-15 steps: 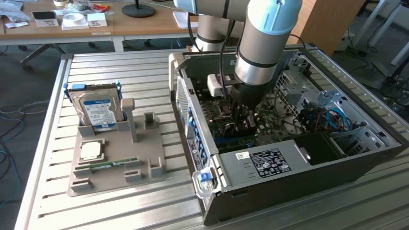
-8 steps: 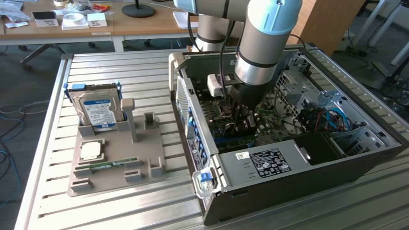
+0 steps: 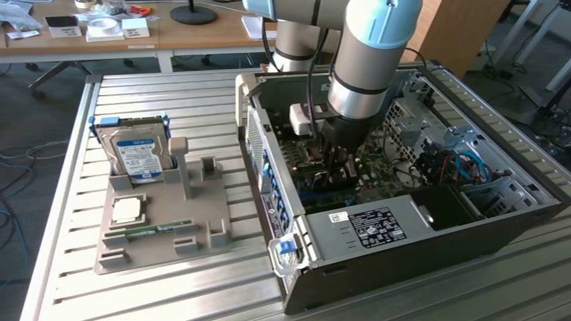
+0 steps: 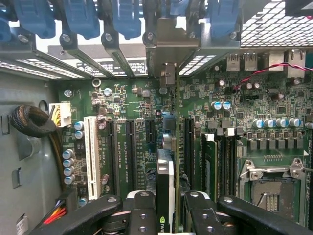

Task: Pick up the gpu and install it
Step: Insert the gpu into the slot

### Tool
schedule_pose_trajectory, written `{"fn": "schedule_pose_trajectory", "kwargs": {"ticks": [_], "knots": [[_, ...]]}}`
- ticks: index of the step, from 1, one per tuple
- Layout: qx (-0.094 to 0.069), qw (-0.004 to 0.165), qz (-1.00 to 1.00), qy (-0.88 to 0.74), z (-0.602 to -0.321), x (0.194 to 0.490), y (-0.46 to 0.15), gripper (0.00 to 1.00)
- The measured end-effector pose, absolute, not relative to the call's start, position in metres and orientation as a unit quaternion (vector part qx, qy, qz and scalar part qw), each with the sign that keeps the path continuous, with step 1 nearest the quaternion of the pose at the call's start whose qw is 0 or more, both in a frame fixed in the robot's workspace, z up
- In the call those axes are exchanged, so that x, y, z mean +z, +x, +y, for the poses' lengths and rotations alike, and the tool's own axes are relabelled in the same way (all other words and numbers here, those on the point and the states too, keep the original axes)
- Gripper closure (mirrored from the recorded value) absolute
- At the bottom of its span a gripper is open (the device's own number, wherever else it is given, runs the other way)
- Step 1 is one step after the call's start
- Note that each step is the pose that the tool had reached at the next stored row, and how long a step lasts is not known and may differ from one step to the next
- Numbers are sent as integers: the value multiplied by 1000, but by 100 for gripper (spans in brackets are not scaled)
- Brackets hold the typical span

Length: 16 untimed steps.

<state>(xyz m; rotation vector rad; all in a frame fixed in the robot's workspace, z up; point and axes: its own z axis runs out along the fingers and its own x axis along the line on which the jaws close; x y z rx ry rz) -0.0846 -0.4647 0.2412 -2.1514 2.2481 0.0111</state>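
Wrist view: I see the gripper (image 4: 167,200) partly spread, clamped on the gpu (image 4: 165,171), edge-on over the motherboard (image 4: 122,103), blue clips (image 4: 78,19) ahead.

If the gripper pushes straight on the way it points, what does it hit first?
The gpu held in the gripper fingers would meet the motherboard first, around its expansion slots; how much gap remains is unclear.
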Motion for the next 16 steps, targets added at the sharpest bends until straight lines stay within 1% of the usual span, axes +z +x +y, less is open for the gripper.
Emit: {"fn": "schedule_pose_trajectory", "kwargs": {"ticks": [16], "knots": [[4,15,720,-694,-465,243,-84,73]]}}
